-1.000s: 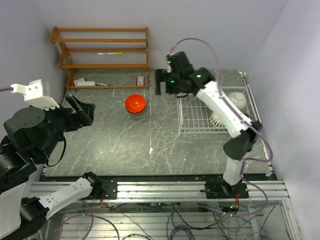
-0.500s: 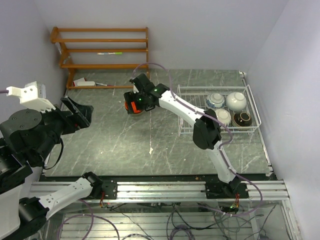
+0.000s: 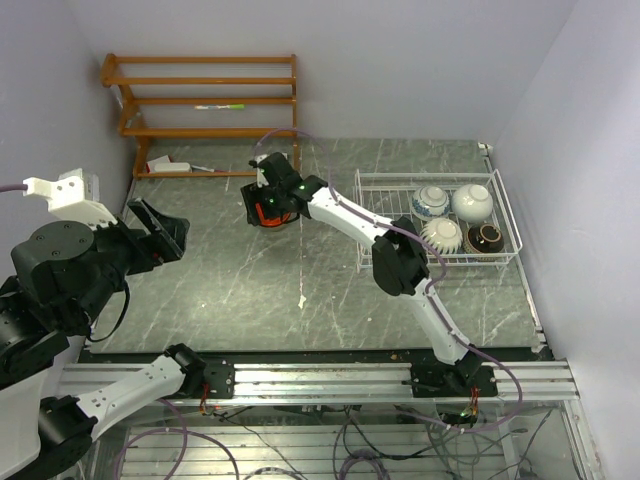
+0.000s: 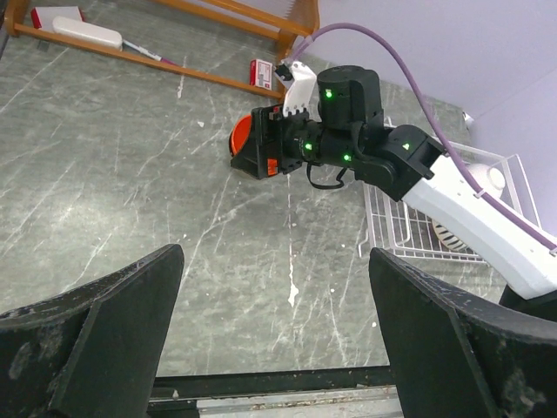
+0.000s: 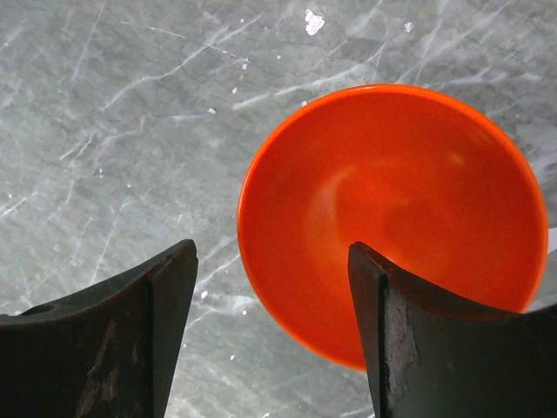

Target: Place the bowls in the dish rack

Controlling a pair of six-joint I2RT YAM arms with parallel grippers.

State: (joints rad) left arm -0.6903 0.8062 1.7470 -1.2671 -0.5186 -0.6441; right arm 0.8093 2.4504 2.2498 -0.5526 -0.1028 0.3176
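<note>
An orange-red bowl [image 5: 392,209] sits upright on the grey marbled table, left of the dish rack. My right gripper [image 5: 274,335] hangs low over it, open. Its jaws straddle the bowl's near rim, one finger [image 5: 435,348] over the inside and the other over the table. In the top view that gripper [image 3: 268,203] covers most of the bowl [image 3: 281,222]. The white wire dish rack [image 3: 460,175] holds a blue-and-white bowl [image 3: 430,201], a plain white bowl [image 3: 472,202], a ribbed white bowl [image 3: 441,234] and a dark bowl [image 3: 486,238]. My left gripper [image 3: 160,228] hovers open and empty at the table's left.
A brown wooden shelf unit [image 3: 205,100] stands at the back left. A white object [image 3: 168,166] and a small red-and-white box [image 3: 282,160] lie at its foot. The right arm stretches from the rack's left side across to the bowl.
My right arm swung left from the rack to the orange-red bowl and came down over its rim, the jaws narrowing. The left arm barely shifted.
</note>
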